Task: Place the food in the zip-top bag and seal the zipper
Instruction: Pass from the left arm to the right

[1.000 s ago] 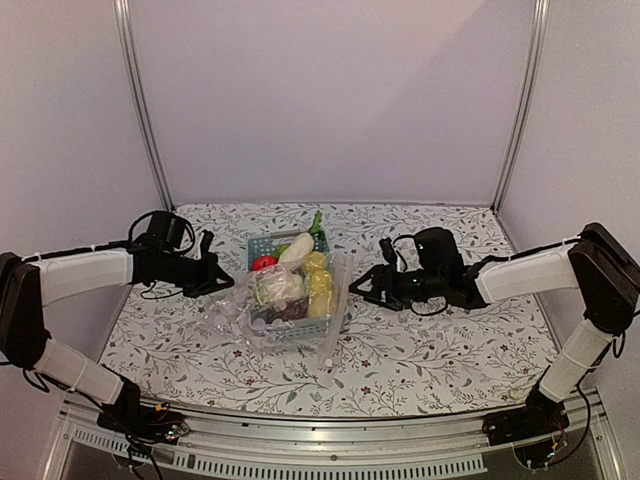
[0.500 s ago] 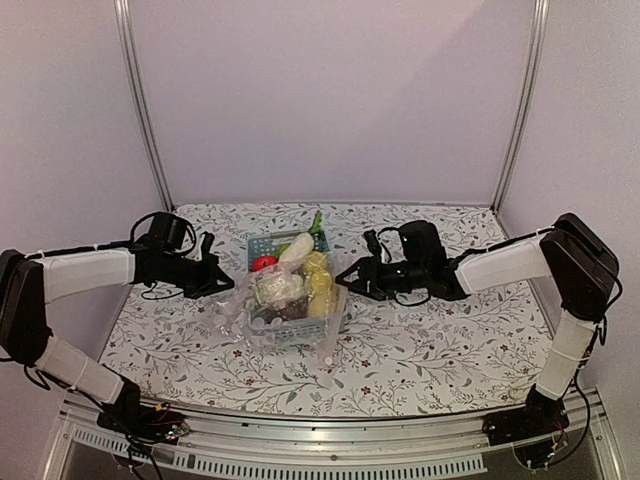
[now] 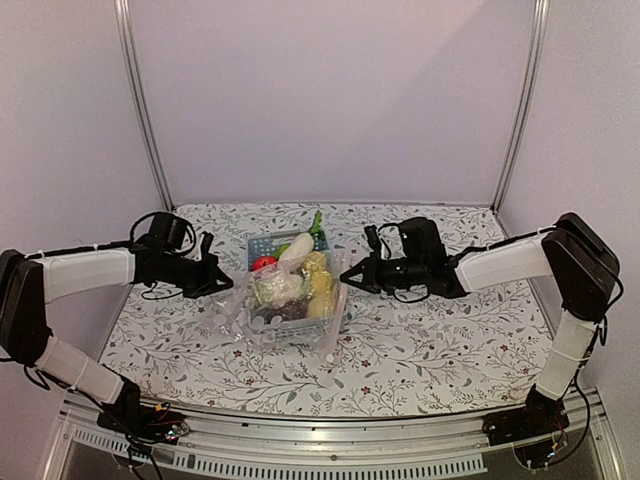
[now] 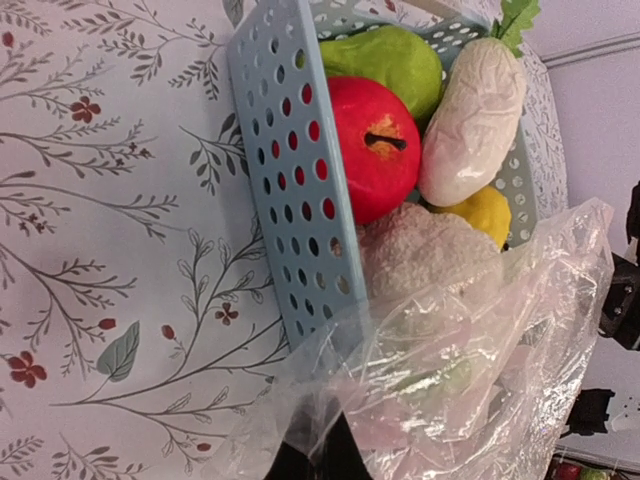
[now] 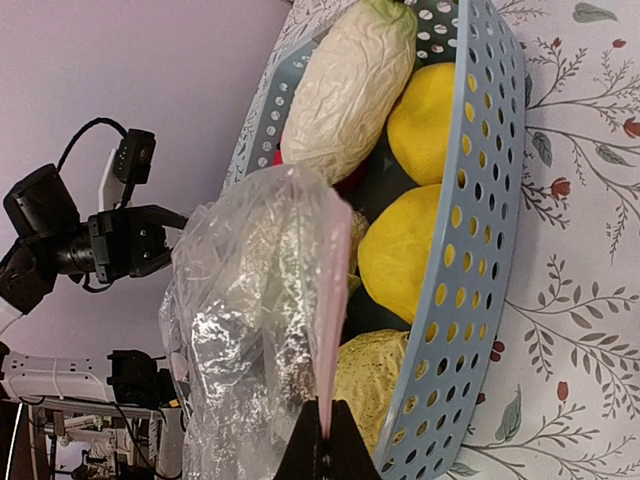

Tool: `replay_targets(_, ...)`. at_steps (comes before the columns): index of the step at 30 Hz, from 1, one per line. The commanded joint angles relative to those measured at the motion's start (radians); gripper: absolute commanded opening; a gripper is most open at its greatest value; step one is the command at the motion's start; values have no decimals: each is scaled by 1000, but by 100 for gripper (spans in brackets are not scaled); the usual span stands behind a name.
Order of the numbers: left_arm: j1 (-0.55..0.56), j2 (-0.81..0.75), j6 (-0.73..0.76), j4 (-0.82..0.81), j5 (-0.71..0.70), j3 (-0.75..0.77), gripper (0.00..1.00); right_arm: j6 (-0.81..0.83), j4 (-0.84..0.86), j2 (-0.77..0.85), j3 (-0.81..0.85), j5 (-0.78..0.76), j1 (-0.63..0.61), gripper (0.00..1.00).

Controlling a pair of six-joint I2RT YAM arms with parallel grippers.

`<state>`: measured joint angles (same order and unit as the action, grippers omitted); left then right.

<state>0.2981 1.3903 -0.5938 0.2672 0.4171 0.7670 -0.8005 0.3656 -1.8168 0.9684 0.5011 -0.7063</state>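
Both arms have the bag [image 3: 285, 312] from opposite sides. My left gripper [image 3: 222, 283] is pressed shut on the film at its left corner. My right gripper [image 5: 325, 445] has its tips closed together on a pinkish strip along the edge, which I take to be the zip [image 5: 328, 330]. The bag is crumpled over the near end of the basket [image 3: 262, 240], which stands mid-table [image 3: 430, 350]. The food [image 3: 300, 280] sits in that basket: the radish [image 5: 355, 85] across the far end, the apple [image 4: 375, 145] at the left wall, the lemons [image 5: 400, 250] along the right wall, and the cauliflower [image 4: 425, 255] under the film. I can't tell whether any piece is inside the bag yet. I expect the film to be very light, limp and slippery. It will sag shut once slack, and a thin pinch could slide off, so I'd hold the stiffer strip at the mouth and keep the two grips apart so the opening stays taut. The toy pieces look light and firm. The round ones may roll, so I'd take each across its middle.
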Motion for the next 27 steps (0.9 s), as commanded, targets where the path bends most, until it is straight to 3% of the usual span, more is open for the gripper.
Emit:
replay_targets(1,13,-22,23,53,-112,18,2,-9,0,73,-20,-30,-6,0)
replay_targets(3,37,-48,26,106,-207,39,18,-17,-15,112,-28,-28,-4,0)
replay_targets(6,80,-123,29,153,-339,62,55,-21,-89,182,-24,-28,-5,0)
replay_targets(9,136,-217,42,182,-455,88,73,-11,-206,258,-8,-44,-5,0)
replay_targets(17,361,-396,154,199,-601,203,80,26,-528,473,82,-137,-6,0)
replay_targets(27,711,-312,277,199,-668,396,80,160,-980,680,366,-367,-6,0)
